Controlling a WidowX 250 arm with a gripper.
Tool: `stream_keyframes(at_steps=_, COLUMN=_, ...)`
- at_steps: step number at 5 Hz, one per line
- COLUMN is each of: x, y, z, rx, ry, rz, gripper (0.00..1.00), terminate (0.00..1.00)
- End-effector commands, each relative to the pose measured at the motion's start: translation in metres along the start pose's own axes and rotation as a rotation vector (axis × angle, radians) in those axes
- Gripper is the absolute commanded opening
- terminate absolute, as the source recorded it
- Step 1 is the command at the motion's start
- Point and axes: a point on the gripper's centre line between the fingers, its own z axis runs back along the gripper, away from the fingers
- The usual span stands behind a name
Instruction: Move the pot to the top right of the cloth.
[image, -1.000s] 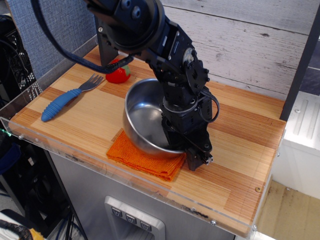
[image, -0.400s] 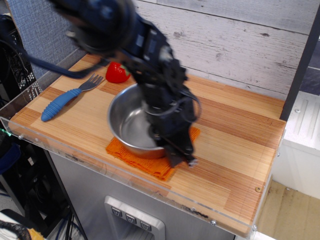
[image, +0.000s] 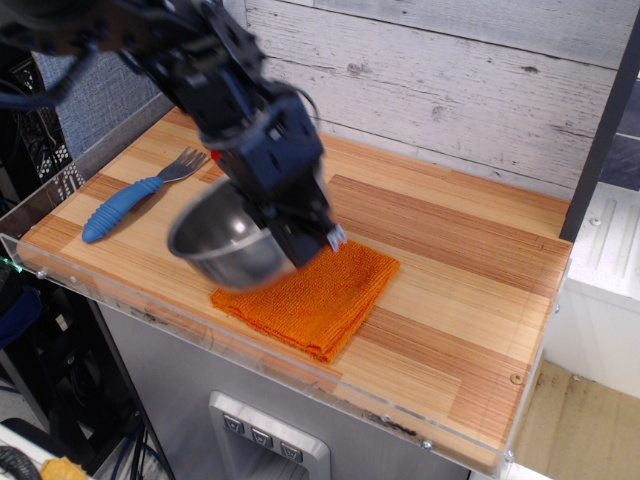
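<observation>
The shiny steel pot (image: 222, 245) hangs tilted in the air over the table's front left, just left of the orange cloth (image: 315, 293). My gripper (image: 310, 238) is shut on the pot's right rim and holds it up; the fingertips are blurred by motion. The cloth lies flat and mostly uncovered near the front edge of the wooden table (image: 460, 300). The pot overlaps the cloth's left corner in this view.
A fork with a blue handle (image: 130, 200) lies at the left. A clear plastic rim (image: 250, 350) runs along the table's front edge. A plank wall stands behind. My arm hides the back left part of the table.
The gripper has lifted the pot off the cloth and swung it left and up. The cloth is now mostly uncovered. The red object at the back left is now hidden by the arm.
</observation>
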Motion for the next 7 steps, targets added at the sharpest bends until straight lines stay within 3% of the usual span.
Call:
stream_keyframes(at_steps=1, x=0.035, y=0.004, z=0.012, rx=0.084, ry=0.016, rz=-0.067, gripper=0.0, terminate=0.0)
stream_keyframes(at_steps=2, x=0.064, y=-0.029, z=0.0, rx=0.153, ry=0.074, rz=-0.184, gripper=0.0, terminate=0.0)
stream_keyframes(at_steps=4, x=0.075, y=-0.071, z=-0.009, rx=0.173, ry=0.081, rz=-0.273, gripper=0.0, terminate=0.0)
stream_keyframes(at_steps=7, x=0.101, y=-0.068, z=-0.039, rx=0.161, ry=0.14, rz=-0.301, gripper=0.0, terminate=0.0)
